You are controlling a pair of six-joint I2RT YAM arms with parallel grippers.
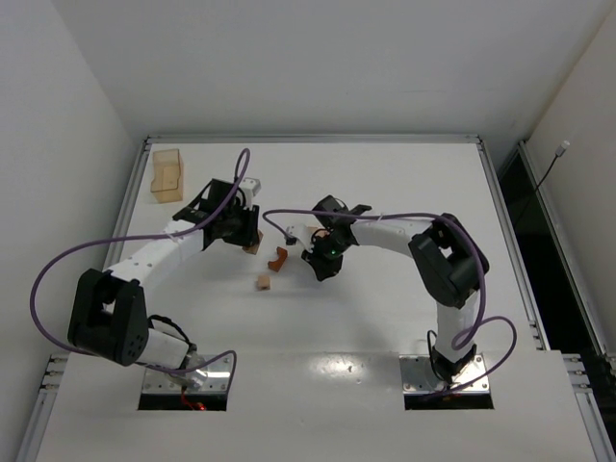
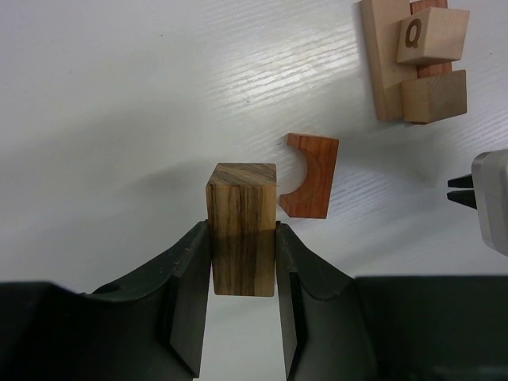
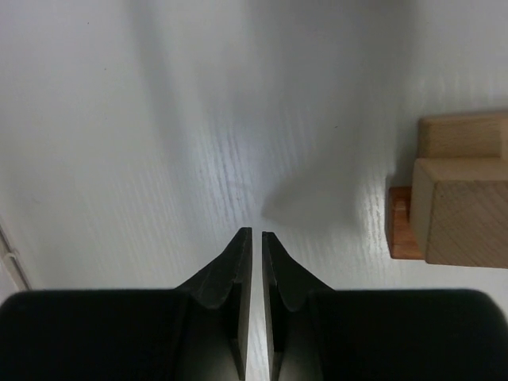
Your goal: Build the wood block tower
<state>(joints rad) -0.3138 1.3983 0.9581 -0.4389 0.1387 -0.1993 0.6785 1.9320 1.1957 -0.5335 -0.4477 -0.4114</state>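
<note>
Robotics lab test cell, viewed from above. A white table point(image 1: 385, 318) filled the frame, edged with aluminium rails point(image 1: 313, 139) and boxed in by plain white walls point(image 1: 58, 115) at left, top and right. The left arm point(image 1: 154, 255) and right arm point(image 1: 404, 231), white-and-black robot arms, were bolted to metal plates point(image 1: 443, 371) along the bottom edge, trailing purple cables point(image 1: 43, 279). Small wooden blocks point(image 1: 263, 282) lay at centre.

Left gripper point(image 2: 242, 236) is clamping a dark striped block point(image 2: 242, 190) upright between its jaws. A reddish arch block point(image 2: 313, 186) is lying just ahead and right of the jaw tips. Farther ahead-right, a lettered cube point(image 2: 429, 36) is resting on a reddish block beside a tan plank point(image 2: 381, 63), with a tan block point(image 2: 435, 97) touching it.
</note>
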